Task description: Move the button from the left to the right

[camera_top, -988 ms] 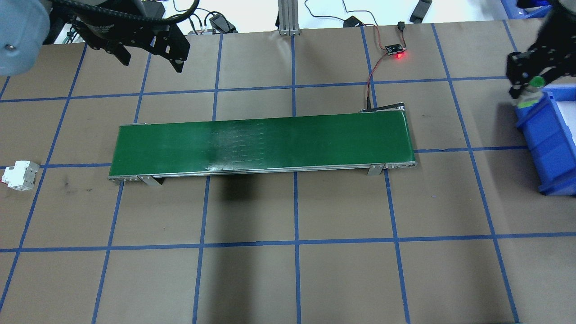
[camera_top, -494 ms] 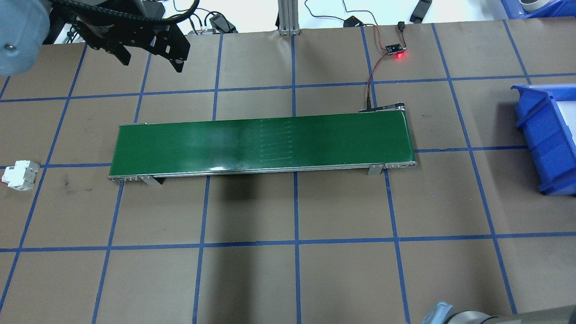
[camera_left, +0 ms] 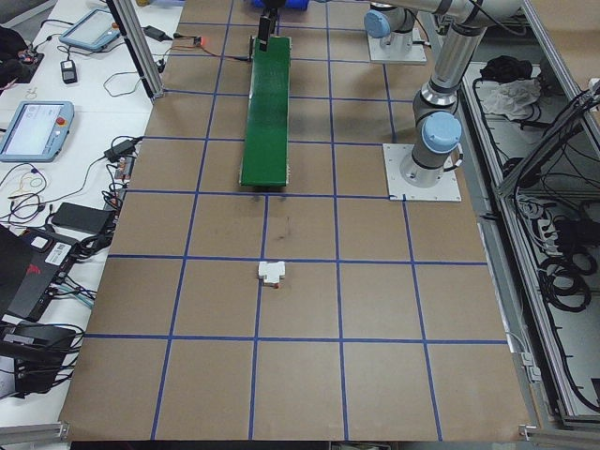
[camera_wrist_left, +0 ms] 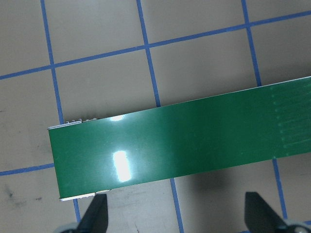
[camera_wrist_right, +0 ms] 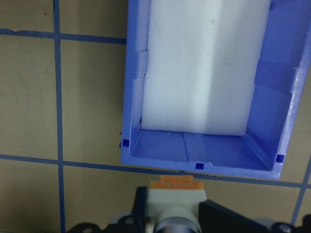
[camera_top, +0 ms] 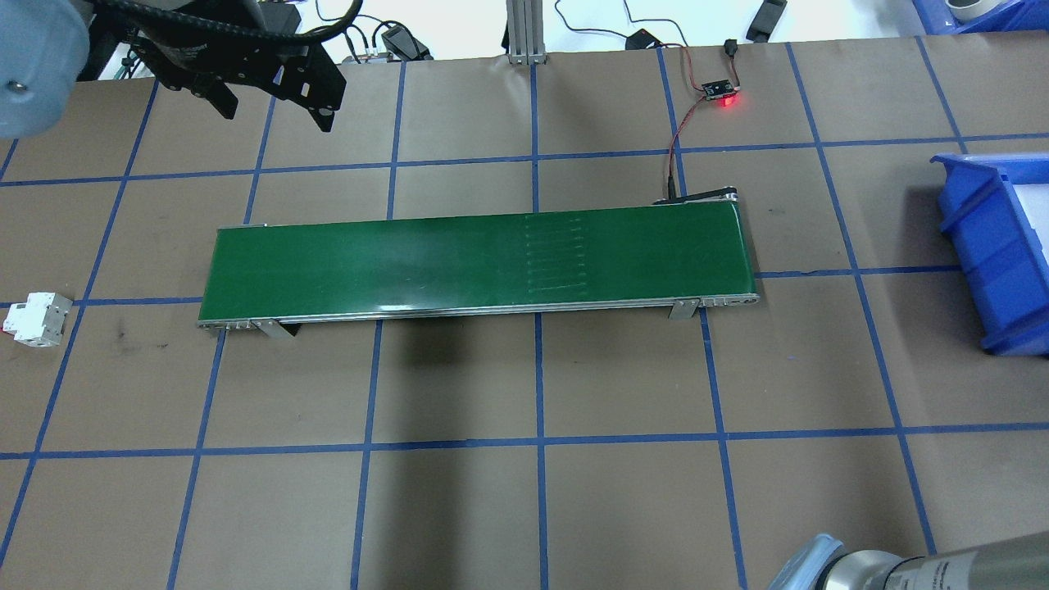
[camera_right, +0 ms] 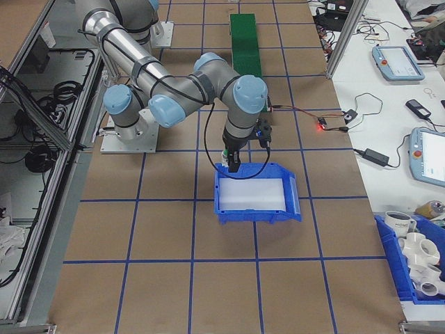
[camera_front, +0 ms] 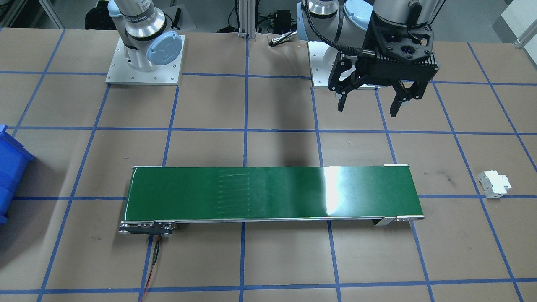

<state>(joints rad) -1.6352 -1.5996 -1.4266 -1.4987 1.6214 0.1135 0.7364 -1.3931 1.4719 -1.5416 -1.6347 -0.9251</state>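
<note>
The button shows in the right wrist view, its orange base toward the blue bin and its white body between the fingers. My right gripper is shut on it, held above the table just outside the bin's end wall. The exterior right view has that gripper over the bin's near-robot edge. My left gripper hangs open and empty behind the left end of the green conveyor belt; its fingertips frame the belt.
A white circuit breaker lies on the table left of the belt. The blue bin, lined with white foam, sits at the right edge. A small board with a red light is wired to the belt's far right end.
My right gripper with the button has left the overhead view near the bin's corner; part of the right arm now shows at the bottom right. The belt's faint marks have shifted right.
</note>
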